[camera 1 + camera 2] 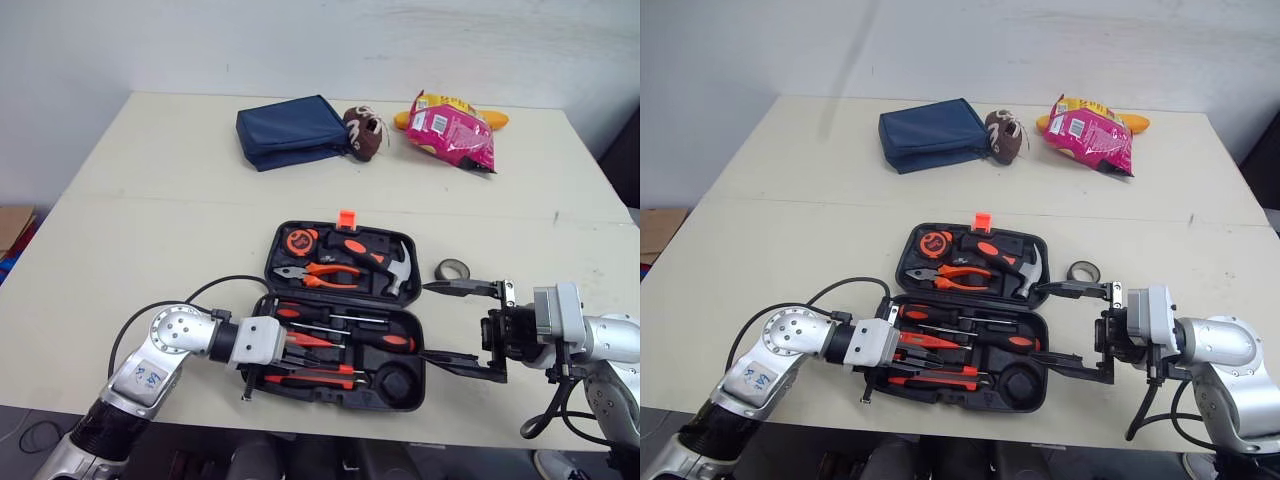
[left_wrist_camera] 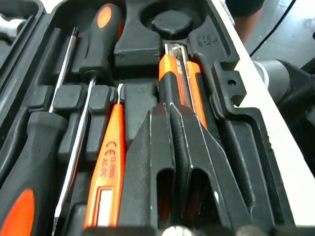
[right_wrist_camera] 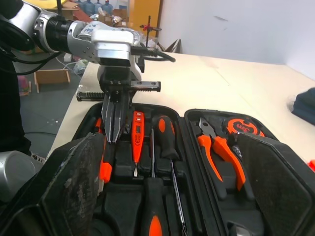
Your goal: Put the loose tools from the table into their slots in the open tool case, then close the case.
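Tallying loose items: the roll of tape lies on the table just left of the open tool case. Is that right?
No. The roll of tape lies on the table just right of the open tool case, as the left eye view shows.

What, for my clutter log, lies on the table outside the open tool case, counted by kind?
Dark blue fabric pouch: 1
Brown laced shoe: 1
Pink foil snack bag: 1
Yellow thing partly hidden under that bag: 1
Grey tape roll: 1
Total: 5
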